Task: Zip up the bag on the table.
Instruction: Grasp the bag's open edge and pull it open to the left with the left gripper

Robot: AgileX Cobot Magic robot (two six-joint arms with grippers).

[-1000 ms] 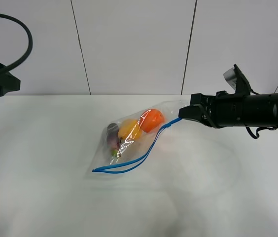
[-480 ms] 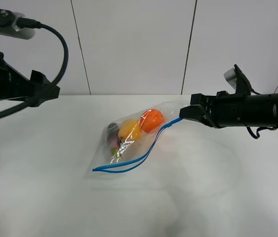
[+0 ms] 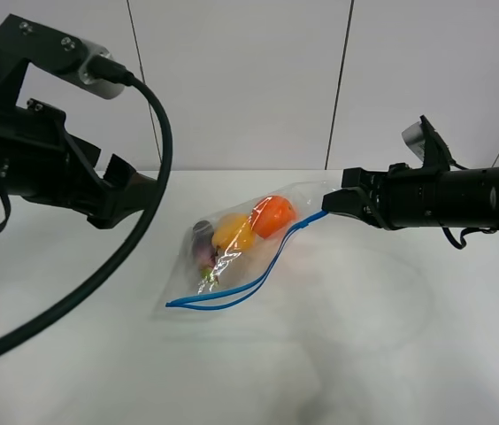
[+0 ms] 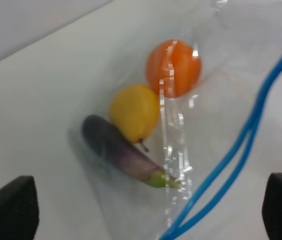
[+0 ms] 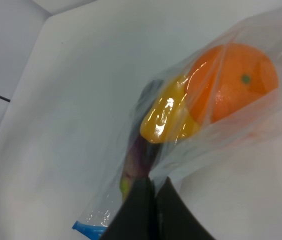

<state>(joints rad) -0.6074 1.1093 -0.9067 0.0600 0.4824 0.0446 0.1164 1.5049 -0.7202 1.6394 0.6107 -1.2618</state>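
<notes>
The bag (image 3: 236, 252) is lying in the middle of the counter (image 3: 382, 354). The right gripper (image 3: 329, 202) is pinching its corner tight. The left gripper (image 3: 139, 191) is hanging wide open nearby

my left gripper (image 3: 133, 199) shows in its own wrist view only as two dark fingertips (image 4: 8, 207) cut off at the corners, and the bag (image 4: 181, 125) there is blurred, its blue zipper strip (image 4: 241, 145) running out of frame. my right gripper (image 5: 151, 187) is cropped by the edge and covers part of the eggplant (image 5: 140, 150). whether its tips pinch plastic or strip, i cannot tell.
</notes>
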